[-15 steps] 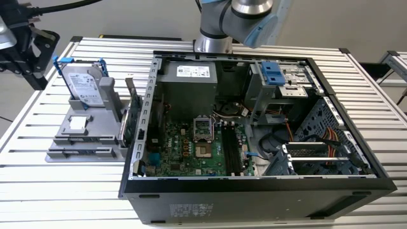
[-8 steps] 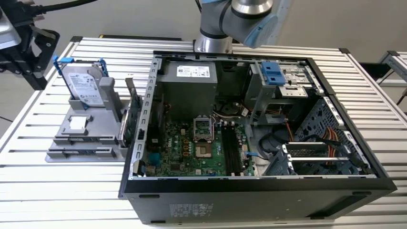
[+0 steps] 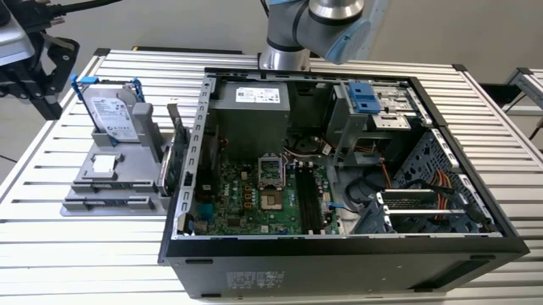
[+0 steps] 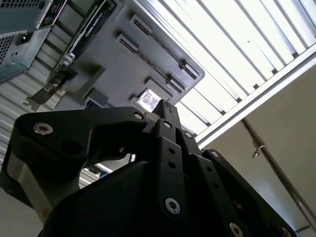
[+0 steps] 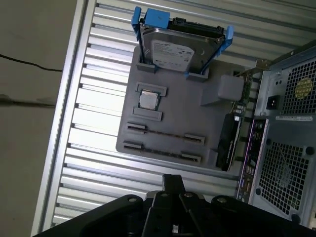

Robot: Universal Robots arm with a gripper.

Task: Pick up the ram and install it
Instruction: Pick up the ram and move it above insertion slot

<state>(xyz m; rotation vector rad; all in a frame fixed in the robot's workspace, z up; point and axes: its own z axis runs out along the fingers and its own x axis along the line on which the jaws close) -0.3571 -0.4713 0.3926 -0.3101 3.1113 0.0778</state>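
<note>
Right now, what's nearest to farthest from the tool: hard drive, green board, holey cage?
From the tool:
1. Silver blue-railed hard drive, the exterior view's left.
2. Green motherboard, middle.
3. Perforated grey metal cage, the exterior view's right.

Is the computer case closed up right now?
No, the computer case lies open, with its motherboard plainly visible inside in the exterior view.

On the slatted table [image 3: 51,254] the open computer case [image 3: 339,260] lies on its side, motherboard [image 3: 254,190] inside with the power supply [image 3: 250,111] behind it. At the exterior view's left, just beside the case, sits a fixture tray [image 3: 85,206]: hard drive [image 3: 113,114] upright at its back, processor chip [image 3: 103,163] before that, the ram [image 5: 165,134] in brackets nearer the front, an expansion card [image 5: 228,143] on edge along the case side
</note>
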